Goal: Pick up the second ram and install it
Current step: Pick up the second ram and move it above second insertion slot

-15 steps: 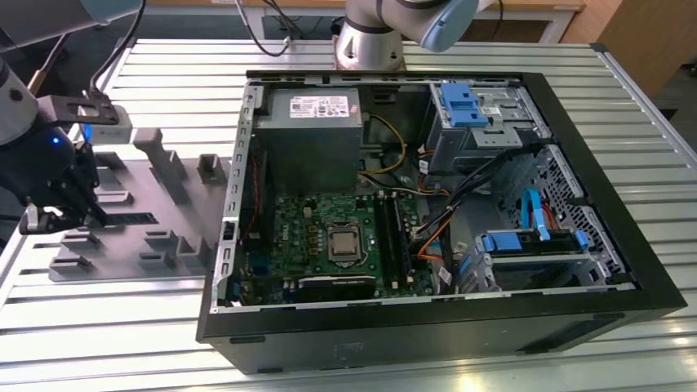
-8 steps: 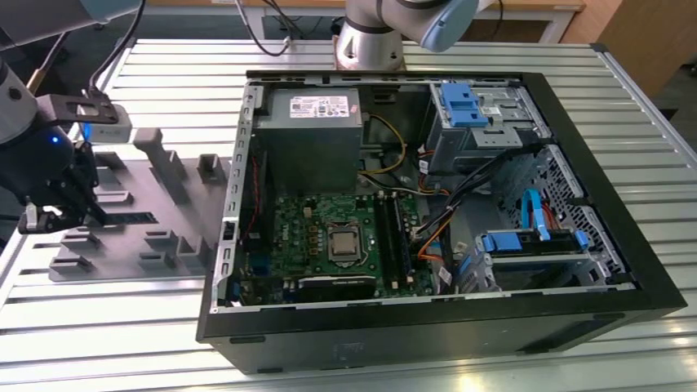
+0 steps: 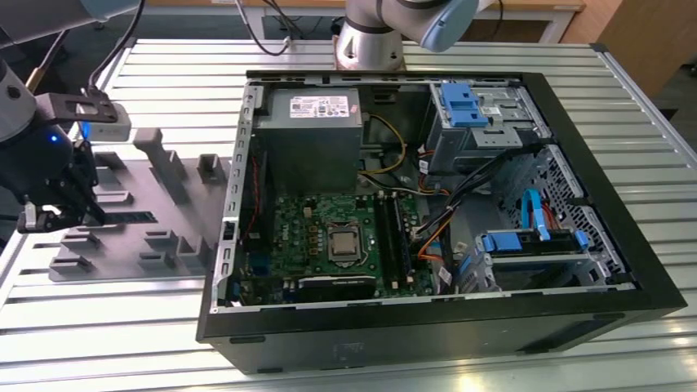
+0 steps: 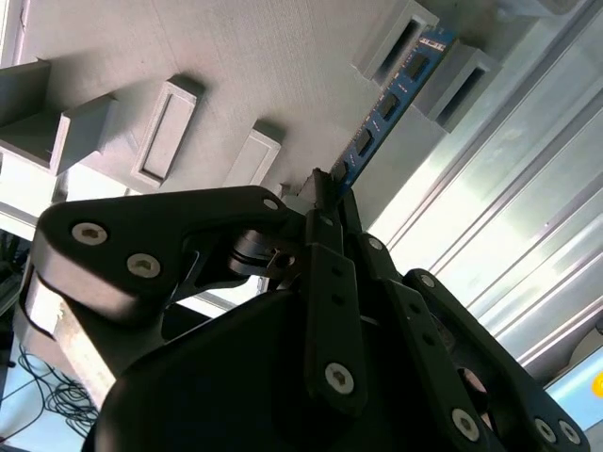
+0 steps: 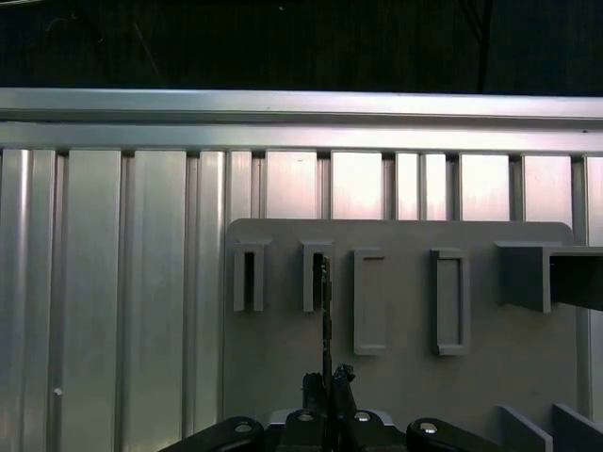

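tool: black linked fingers pinched shut on near end of second ram | second ram: thin blue-green board, black chips, on edge, held up above matte grey holder tray | holder tray: on ribbed aluminium desk, beside open PC case

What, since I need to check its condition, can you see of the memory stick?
The memory stick is a thin, narrow blue-green board with a row of black chips. It is held on edge above the grey holder. The pincer looks closed on its near end.
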Action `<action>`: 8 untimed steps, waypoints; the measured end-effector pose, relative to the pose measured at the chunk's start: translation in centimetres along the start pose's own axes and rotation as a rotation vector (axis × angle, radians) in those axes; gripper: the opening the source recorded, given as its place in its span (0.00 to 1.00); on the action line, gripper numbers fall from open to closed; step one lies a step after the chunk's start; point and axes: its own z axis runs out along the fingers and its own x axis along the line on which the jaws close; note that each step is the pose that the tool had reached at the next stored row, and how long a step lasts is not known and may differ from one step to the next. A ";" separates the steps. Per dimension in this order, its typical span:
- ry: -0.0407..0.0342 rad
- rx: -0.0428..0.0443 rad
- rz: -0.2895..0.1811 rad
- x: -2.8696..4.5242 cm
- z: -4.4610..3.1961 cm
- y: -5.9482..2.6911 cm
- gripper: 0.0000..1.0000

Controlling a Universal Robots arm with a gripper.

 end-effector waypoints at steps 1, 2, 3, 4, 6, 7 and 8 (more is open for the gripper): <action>0.0000 0.0000 0.000 0.00 -0.02 0.00 0.14; 0.0000 -0.0001 0.000 0.00 -0.05 0.00 0.14; 0.0000 0.0000 0.000 0.00 -0.06 0.00 0.14; 0.0001 0.0000 0.000 0.00 -0.09 0.00 0.14; 0.0001 -0.0001 0.000 0.00 -0.13 0.00 0.14; 0.0001 0.0000 0.000 -0.01 -0.15 0.00 0.14; 0.0001 -0.0001 0.000 -0.01 -0.17 0.01 0.14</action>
